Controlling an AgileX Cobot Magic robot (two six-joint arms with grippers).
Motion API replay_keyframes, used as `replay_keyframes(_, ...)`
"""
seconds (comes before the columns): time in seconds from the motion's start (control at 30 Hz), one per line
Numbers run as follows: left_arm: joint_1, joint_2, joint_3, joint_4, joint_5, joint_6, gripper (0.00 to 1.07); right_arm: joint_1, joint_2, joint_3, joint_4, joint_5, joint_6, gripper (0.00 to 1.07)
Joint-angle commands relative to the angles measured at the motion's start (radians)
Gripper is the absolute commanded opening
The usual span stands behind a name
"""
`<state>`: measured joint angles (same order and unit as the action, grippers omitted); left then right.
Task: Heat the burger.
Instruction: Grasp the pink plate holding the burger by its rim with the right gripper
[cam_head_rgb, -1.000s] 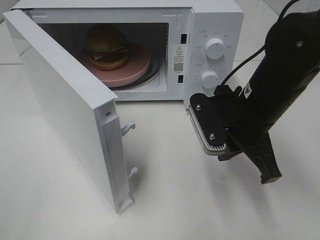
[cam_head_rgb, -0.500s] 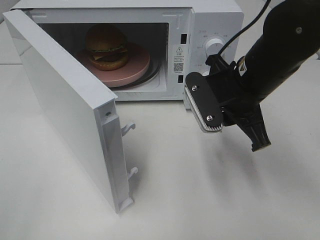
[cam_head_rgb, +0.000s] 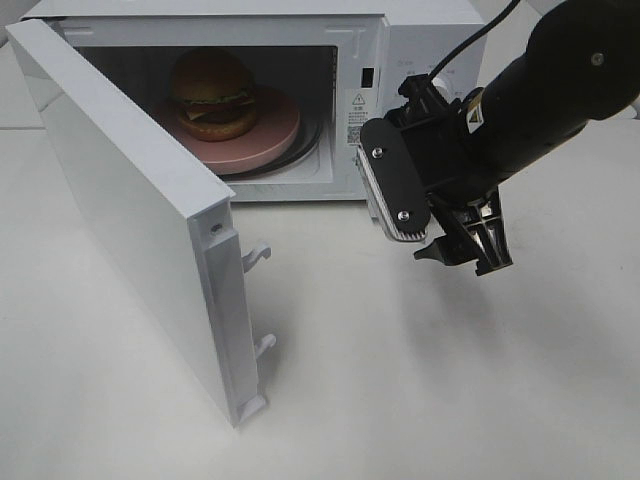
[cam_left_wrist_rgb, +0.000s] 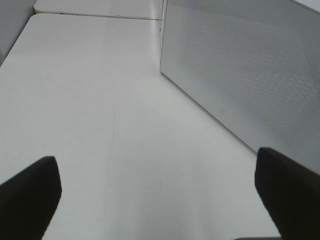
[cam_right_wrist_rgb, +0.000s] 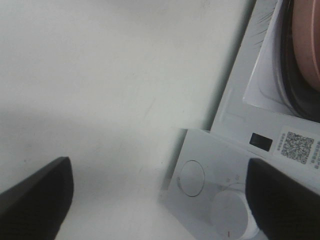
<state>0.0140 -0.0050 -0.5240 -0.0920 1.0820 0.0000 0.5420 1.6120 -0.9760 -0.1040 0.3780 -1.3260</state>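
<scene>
Burger (cam_head_rgb: 212, 95): round, glossy golden-brown domed bun on top, green lettuce + red-brown filling in the mid layers, paler bun underneath. Sits upright on pink plate (cam_head_rgb: 275, 135), nearer plate's left-back edge, w/ bare rim showing at right & front. Plate is inside the open microwave (cam_head_rgb: 420, 20), middle to right part of cavity.
</scene>
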Motion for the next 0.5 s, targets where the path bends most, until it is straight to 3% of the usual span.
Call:
replay_keyframes(0.03, 0.002, -0.004, 0.004, -0.001, -0.012, -0.006, 1.00, -0.003, -0.008, -0.006, -0.005, -0.037, -0.003, 0.94)
replay_keyframes(0.37, 0.002, -0.004, 0.004, -0.001, -0.012, -0.006, 1.00, 0.032, 0.016, -0.019, -0.069, -0.114, 0.057, 0.92)
replay_keyframes(0.5, 0.002, -0.004, 0.004, -0.001, -0.012, -0.006, 1.00, 0.033, 0.061, -0.078, -0.084, -0.123, 0.070, 0.91)
